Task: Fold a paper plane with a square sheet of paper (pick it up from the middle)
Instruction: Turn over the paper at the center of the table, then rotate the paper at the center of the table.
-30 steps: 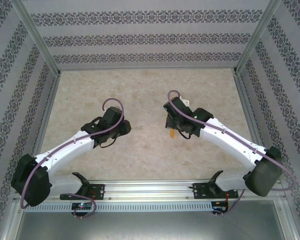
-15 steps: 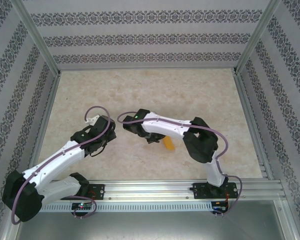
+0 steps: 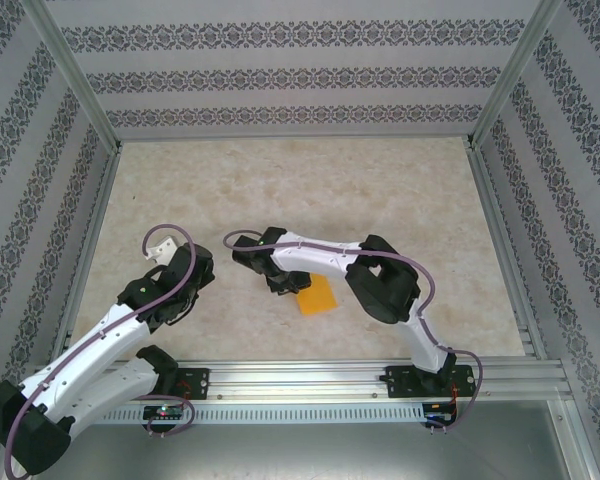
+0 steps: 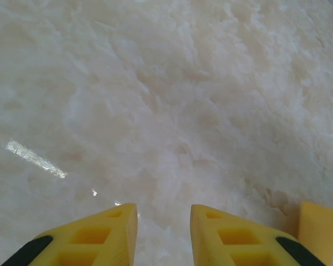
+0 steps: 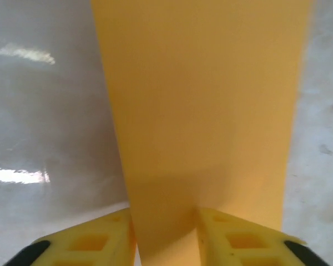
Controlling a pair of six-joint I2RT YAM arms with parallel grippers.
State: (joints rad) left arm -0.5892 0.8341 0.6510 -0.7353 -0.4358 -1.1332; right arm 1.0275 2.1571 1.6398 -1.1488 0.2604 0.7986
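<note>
— Toward the near middle of the table (image 3: 280,180) lies the sheet of paper (image 3: 318,297), flat, four-cornered and turned a little askew. I can't make out a crease or a pointed nose on it.

— So the folding looks barely begun?

— That's my reading. It's plain orange-yellow and matte, and thin enough to lie tight against the surface. The right gripper (image 5: 166,213) is low over its far-left corner. From the wrist, the sheet runs straight out between the two yellow fingers.

— Is it pinched?

— The jaws stand apart, wider than any thin sheet would need, so I'd call them parted with nothing clamped. The left gripper (image 4: 164,213) is off to the left, well apart from the paper. Its fingers are also spread, with bare table showing between them.

— What does the next move call for?

— Probably getting hold of the sheet from its middle. That's awkward, since the tabletop is pale, mottled like marble and glossy. A flat sheet may slide rather than buckle up. The fingers would need to press down and close gently, while the other arm steadies an edge.
</note>
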